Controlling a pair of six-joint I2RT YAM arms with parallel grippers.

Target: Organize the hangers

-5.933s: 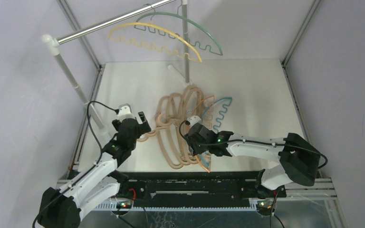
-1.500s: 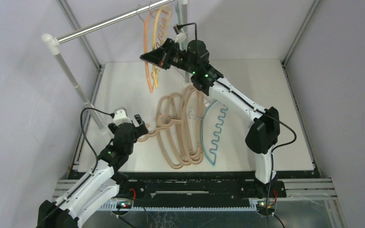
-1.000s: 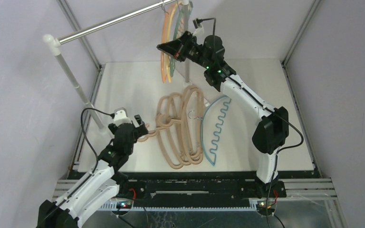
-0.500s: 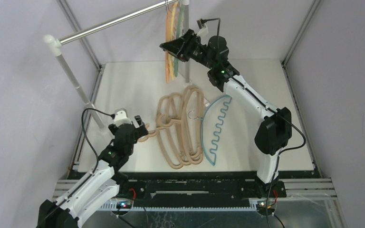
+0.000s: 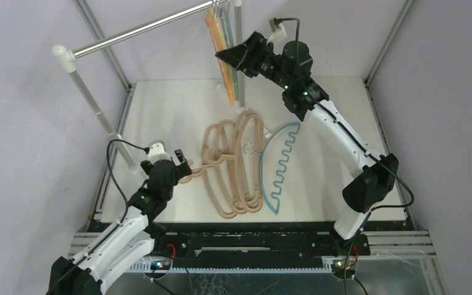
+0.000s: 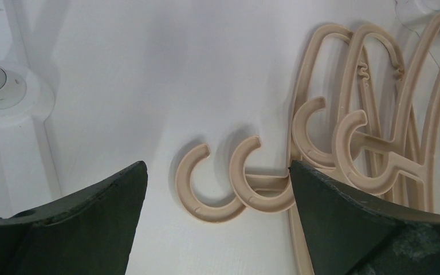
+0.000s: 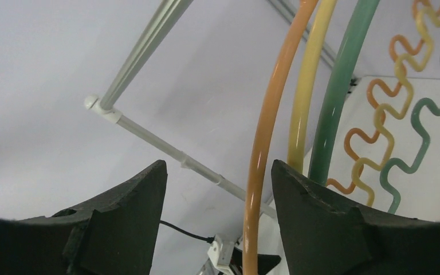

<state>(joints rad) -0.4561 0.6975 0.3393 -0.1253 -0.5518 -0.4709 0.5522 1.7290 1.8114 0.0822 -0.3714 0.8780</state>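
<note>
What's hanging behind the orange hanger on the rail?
A yellow hanger, then a green hanger, close behind the orange hanger on the silver rail. Their hooks fall outside the right wrist view and are too small overhead to judge how they seat.

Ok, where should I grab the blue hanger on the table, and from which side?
Probably the wavy bar of the blue hanger, coming from above on its right. It lies flat, and its curved edge and hook sit against the beige pile, while the wavy side faces bare table.
</note>
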